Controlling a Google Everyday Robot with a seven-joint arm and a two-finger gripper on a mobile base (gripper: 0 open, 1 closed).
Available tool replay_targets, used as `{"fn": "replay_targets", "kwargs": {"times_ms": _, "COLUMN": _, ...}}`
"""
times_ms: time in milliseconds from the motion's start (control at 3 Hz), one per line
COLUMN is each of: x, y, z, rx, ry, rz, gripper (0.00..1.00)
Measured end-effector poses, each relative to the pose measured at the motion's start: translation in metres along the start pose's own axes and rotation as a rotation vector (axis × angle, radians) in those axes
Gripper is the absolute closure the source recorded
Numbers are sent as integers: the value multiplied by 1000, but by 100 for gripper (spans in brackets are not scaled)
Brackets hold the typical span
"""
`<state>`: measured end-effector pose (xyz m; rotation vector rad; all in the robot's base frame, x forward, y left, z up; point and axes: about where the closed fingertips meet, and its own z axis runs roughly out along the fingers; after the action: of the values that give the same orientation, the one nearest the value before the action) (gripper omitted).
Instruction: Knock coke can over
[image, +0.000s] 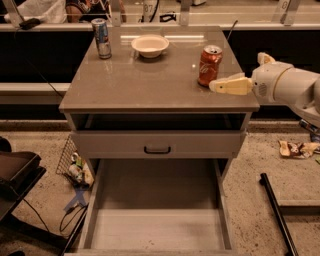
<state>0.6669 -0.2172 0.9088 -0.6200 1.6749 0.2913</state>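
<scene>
Side table with one arm reaching in from the right. The gripper (215, 86), a cream, wedge-shaped piece on a rounded white wrist, hangs over the right front corner of the table (145, 87). Its jaws are spread wide.

Just beyond the jaws and slightly to their left stands the coke can (209, 65), upright. It is a short orange-red metal cylinder with a silver top and pale lettering. The jaw tip overlaps the can's base in this view, and whether the two touch cannot be told. Nothing lies between them.

Well to the left of the jaws, toward the back of the table, sits a shallow, round, off-white bowl (150, 46) with its pale inside showing. Farther left, at the back left corner, a taller, slimmer blue-and-silver can (102, 38) stands upright. The tabletop is a smooth, faintly glossy grey-brown slab.

Below and left of the jaws is a shut upper drawer (120, 145) with a dark handle (157, 149). Under it the lower drawer (157, 230) is pulled out, its flat grey bottom in view.

On the speckled floor, a wire basket (67, 155) far to the left holds small items too small to name. Crumpled wrappers (297, 148) and a black rod (280, 215) lie below the wrist, to the right.
</scene>
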Motion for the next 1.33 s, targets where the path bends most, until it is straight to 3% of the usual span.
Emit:
{"fn": "replay_targets", "kwargs": {"times_ms": 667, "x": 14, "y": -19, "z": 70, "rx": -25, "ry": -71, "rz": 57, "gripper": 0}}
{"fn": "replay_targets", "kwargs": {"times_ms": 1000, "x": 16, "y": -22, "z": 93, "rx": -30, "ry": -104, "rz": 99, "gripper": 15}}
{"fn": "replay_targets", "kwargs": {"times_ms": 1333, "x": 12, "y": -22, "z": 113, "rx": -51, "ry": -142, "rz": 139, "gripper": 39}}
